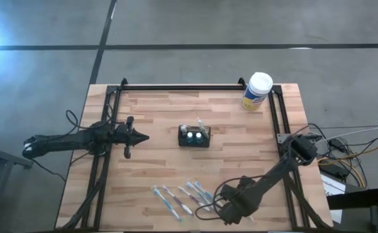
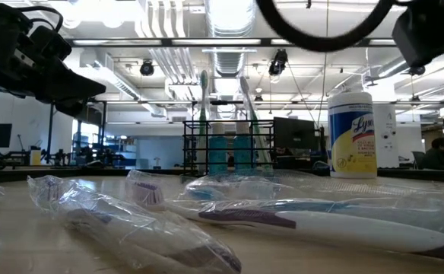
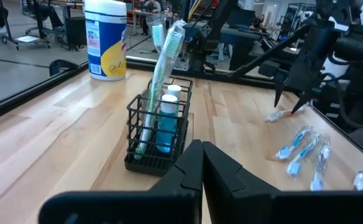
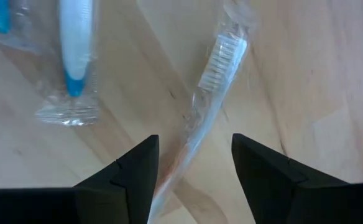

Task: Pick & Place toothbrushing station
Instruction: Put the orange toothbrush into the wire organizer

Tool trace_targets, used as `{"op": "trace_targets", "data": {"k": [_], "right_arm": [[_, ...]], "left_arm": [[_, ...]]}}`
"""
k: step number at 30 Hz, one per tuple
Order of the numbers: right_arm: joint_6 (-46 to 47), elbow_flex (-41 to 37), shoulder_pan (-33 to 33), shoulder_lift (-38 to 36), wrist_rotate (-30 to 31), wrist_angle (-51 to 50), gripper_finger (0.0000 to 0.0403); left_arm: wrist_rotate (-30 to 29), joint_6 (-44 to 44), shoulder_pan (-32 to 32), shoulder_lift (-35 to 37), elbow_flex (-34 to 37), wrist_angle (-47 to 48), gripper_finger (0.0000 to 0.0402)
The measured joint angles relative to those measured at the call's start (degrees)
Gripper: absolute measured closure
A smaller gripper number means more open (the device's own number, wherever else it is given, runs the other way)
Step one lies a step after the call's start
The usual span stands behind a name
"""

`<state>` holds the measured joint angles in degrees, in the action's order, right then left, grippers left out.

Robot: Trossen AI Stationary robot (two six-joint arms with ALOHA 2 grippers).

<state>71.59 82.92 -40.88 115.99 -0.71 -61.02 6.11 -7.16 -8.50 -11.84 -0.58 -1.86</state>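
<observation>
Progress looks partial: your black wire-mesh basket (image 1: 194, 136) stands mid-desk and already holds two white-capped bottles of blue liquid (image 3: 166, 118) and a wrapped green toothbrush (image 3: 163, 59). Several wrapped toothbrushes (image 1: 179, 197) still lie in a row near the desk's (image 1: 156, 116) front edge, so most of the loading is left. Your right hand (image 1: 226, 211) hovers low over that row with its fingers apart, straddling a clear-wrapped brush (image 4: 215, 84) and gripping nothing. Only the right wrist view shows that straddle; from above, the arm hides it. Your left hand (image 3: 201, 171) waits beside the basket, fingers together and empty. The low view seems to show a second brush in the basket, though clutter makes that uncertain.
</observation>
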Motion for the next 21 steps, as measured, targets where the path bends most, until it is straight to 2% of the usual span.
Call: {"op": "trace_targets", "data": {"k": [8,14,18,21], "right_arm": [[0.52,-2.54,0.3,-0.01,-0.82,0.11,0.0202],[-0.32,-6.8,0.47,-0.55,-1.48,6.01,0.0207],[-0.63,-8.32,0.47,-0.6,-1.7,7.37,0.023],[-2.28,-8.46,0.53,-0.56,-2.05,7.75,0.0266]], "left_arm": [[0.0,-0.11,0.01,0.0,0.0,0.17,0.0396],[0.0,-0.19,0.01,0.0,-0.02,0.25,0.0396],[-0.02,-0.24,0.01,-0.02,-0.02,0.31,0.0396],[-0.02,-0.22,0.0,-0.02,0.0,0.31,0.0396]]}}
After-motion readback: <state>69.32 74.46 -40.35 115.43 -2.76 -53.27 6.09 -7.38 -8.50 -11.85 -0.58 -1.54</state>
